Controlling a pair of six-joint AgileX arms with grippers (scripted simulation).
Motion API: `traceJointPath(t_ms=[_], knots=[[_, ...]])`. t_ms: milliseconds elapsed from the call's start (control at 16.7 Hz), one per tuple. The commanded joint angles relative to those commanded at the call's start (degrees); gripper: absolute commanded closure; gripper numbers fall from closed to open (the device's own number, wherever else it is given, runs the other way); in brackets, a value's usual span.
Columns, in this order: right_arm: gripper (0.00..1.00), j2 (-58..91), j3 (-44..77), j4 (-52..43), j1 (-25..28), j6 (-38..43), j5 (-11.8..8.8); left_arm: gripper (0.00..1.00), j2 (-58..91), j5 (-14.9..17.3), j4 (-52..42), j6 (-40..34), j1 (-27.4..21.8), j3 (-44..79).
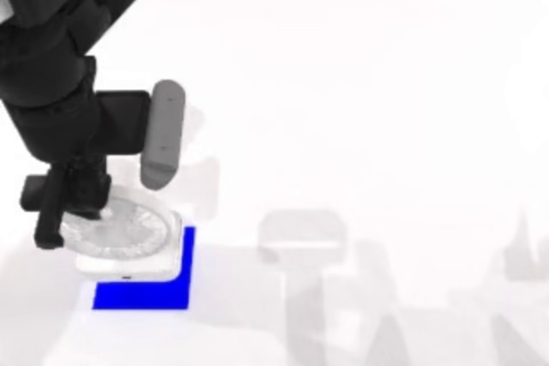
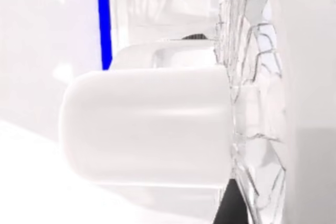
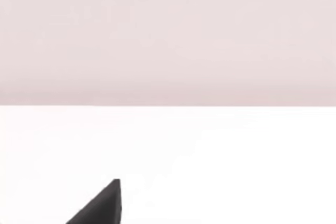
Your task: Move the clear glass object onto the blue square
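The clear glass object (image 1: 129, 242) shows its round ribbed bowl top and whitish squarish base, and it covers the upper left part of the blue square (image 1: 150, 293). My left gripper (image 1: 62, 212) reaches down at the bowl's left rim, shut on it. A grey cylindrical part (image 1: 163, 135) of the arm sticks out above the glass. In the left wrist view the glass object (image 2: 157, 124) fills the picture. One dark fingertip (image 2: 227, 209) lies against its ribbed rim, and a strip of the blue square (image 2: 104, 19) shows behind. My right gripper shows only one dark fingertip (image 3: 102, 205).
The white table (image 1: 360, 126) stretches to the right of the glass, with faint grey reflections near the front edge. The back wall (image 3: 168, 35) runs along the far side. The right arm is out of the top view.
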Motion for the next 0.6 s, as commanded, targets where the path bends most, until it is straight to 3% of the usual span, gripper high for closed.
traceJointPath(t_ms=[600], knots=[[0.00,0.00,0.00,0.00,0.00,0.00,0.00,1.00,0.78,0.00,7.89,0.27,0.25,-7.11]])
